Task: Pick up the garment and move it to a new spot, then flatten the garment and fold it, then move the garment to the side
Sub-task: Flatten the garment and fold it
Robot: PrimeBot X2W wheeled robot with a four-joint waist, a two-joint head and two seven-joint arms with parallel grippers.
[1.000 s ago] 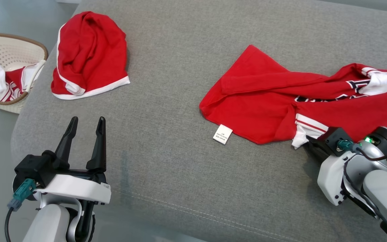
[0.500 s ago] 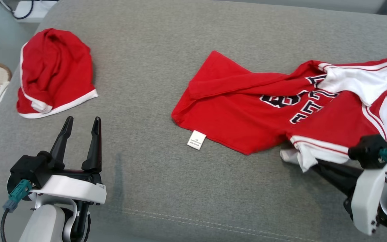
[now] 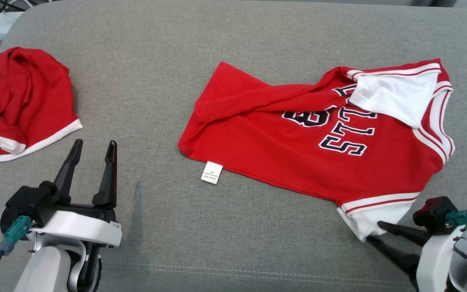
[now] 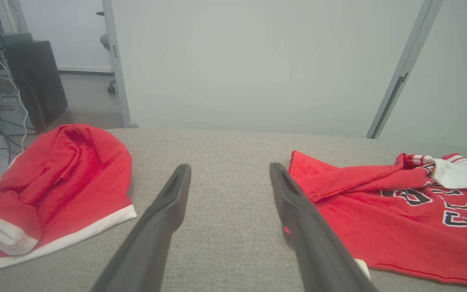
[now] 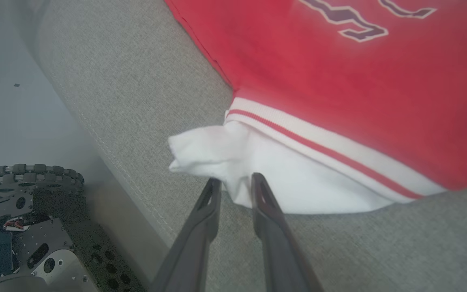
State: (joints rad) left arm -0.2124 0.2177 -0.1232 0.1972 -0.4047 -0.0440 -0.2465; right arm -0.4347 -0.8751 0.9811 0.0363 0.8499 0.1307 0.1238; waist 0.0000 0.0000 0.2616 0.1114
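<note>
The right pincer (image 3: pixel 373 231) had its fingers nearly together at the white sleeve (image 3: pixel 375 211) of the shirt (image 3: pixel 298 154); whether it pinched cloth could not be told. With the shirt lying on the grey cushion (image 3: pixel 156 61), a weak hold might slip under a pull, leaving wrinkles.

Head camera: I look steeply down on the cushion (image 3: pixel 156 61) from above. Left wrist camera: low, facing level across it toward a wall (image 4: pixel 258 61). Right wrist camera: close over the white hem of the shirt (image 5: pixel 359 81). All three share the shirt.
</note>
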